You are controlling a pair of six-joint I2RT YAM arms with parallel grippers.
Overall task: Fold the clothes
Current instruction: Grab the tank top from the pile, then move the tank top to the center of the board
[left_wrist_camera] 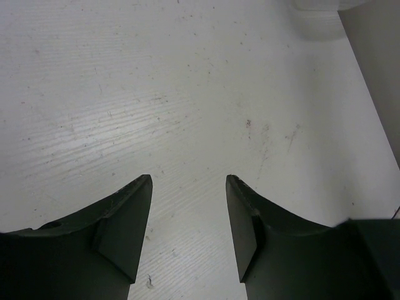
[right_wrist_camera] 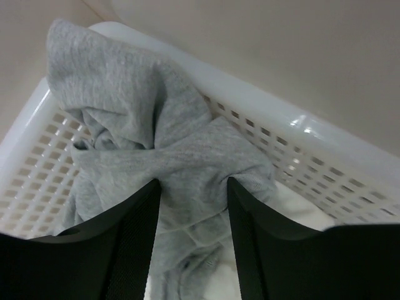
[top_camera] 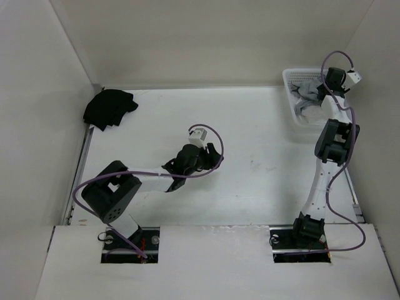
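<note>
Right claw [right_wrist_camera: 193, 182]: jaws part open, straddling a bunched ridge of the grey top [right_wrist_camera: 144, 119].
Left claw [left_wrist_camera: 189, 178]: jaws apart, empty, above the table [left_wrist_camera: 156, 81].
Top: crumpled, heaped in white lattice basket [right_wrist_camera: 300, 156].

the top view looks down from the near edge over the whole tabletop [top_camera: 250, 137]. the left wrist view, past its fingers [left_wrist_camera: 119, 231], sits close over bare tabletop; the right peers closely into the white basket [right_wrist_camera: 300, 128], also seen from above.
</note>
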